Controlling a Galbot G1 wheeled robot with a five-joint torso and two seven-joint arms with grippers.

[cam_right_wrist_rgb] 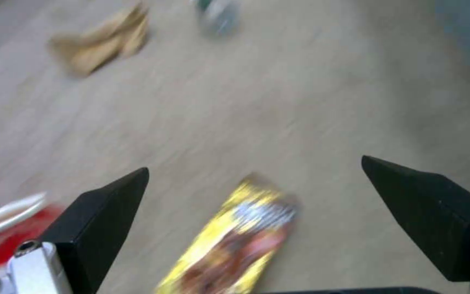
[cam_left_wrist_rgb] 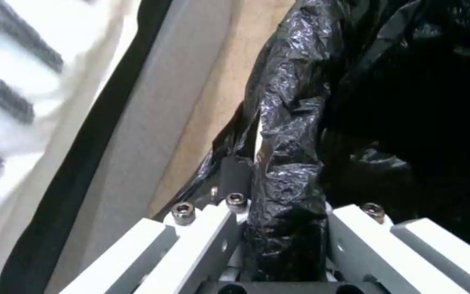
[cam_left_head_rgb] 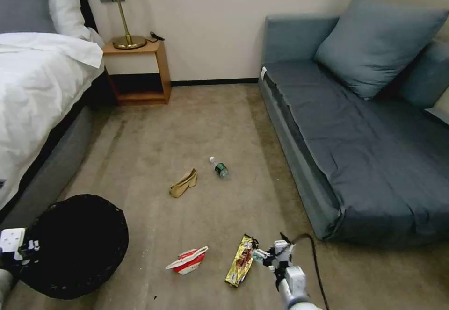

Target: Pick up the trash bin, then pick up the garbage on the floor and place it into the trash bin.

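- The left gripper (cam_left_wrist_rgb: pixel 278 228) has its white fingers (cam_left_wrist_rgb: pixel 202 237) clamped on the bag-wrapped rim of the trash bin (cam_left_head_rgb: pixel 77 244), low in the left corner of the head view. Held by the rim like that, the bin's mouth faces up and toward the litter, which looks like the point of the grip.
- Inside the bin I can make out only the crinkly black liner (cam_left_wrist_rgb: pixel 295 122); the hollow is too dark to say whether anything lies in it.
- The right gripper (cam_left_head_rgb: pixel 260 255) hangs low at the bottom centre, its black fingertips (cam_right_wrist_rgb: pixel 110 212) spread wide with nothing between them, straddling the gold snack wrapper (cam_left_head_rgb: pixel 240 266) flat on the carpet (cam_left_head_rgb: pixel 154 151). I'd judge that is lining up a pinch across its narrow width.
- The rest of the garbage is on the floor: the red-and-white carton (cam_left_head_rgb: pixel 188 260) just left of the wrapper, the tan paper bag (cam_left_head_rgb: pixel 183 183) and the green-labelled bottle (cam_left_head_rgb: pixel 219 167) farther up, mid-frame.
- The bed (cam_left_head_rgb: pixel 37 81) is at the left edge and the blue sofa (cam_left_head_rgb: pixel 365 137) on the right.
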